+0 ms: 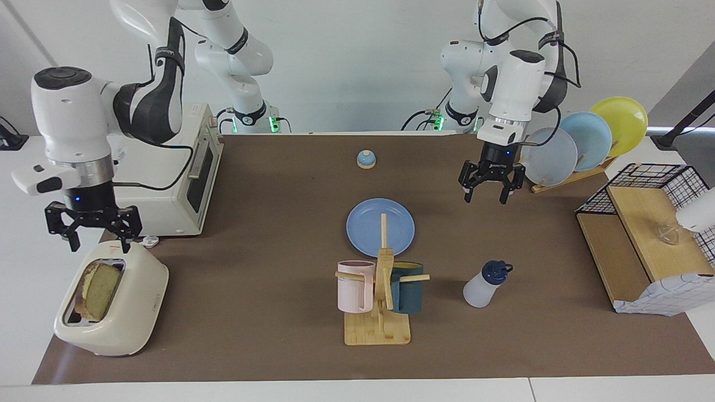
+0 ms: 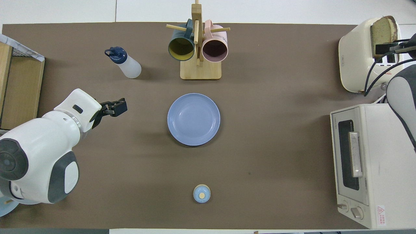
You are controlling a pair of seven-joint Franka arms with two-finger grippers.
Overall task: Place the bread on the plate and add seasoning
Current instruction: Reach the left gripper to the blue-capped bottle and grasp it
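Bread (image 1: pixel 99 290) not yet gripped: right gripper (image 1: pixel 93 234), fingers spread, is held over toaster (image 1: pixel 117 318), apparently not touching; descent & closing needed next; left gripper (image 1: pixel 491 187) is moving, spread.

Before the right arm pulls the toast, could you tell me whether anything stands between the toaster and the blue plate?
Nothing visible does: bare table lies between the toaster holding the toast and the plate. The mug rack stands beside that path. The right hand hangs open over the toaster.
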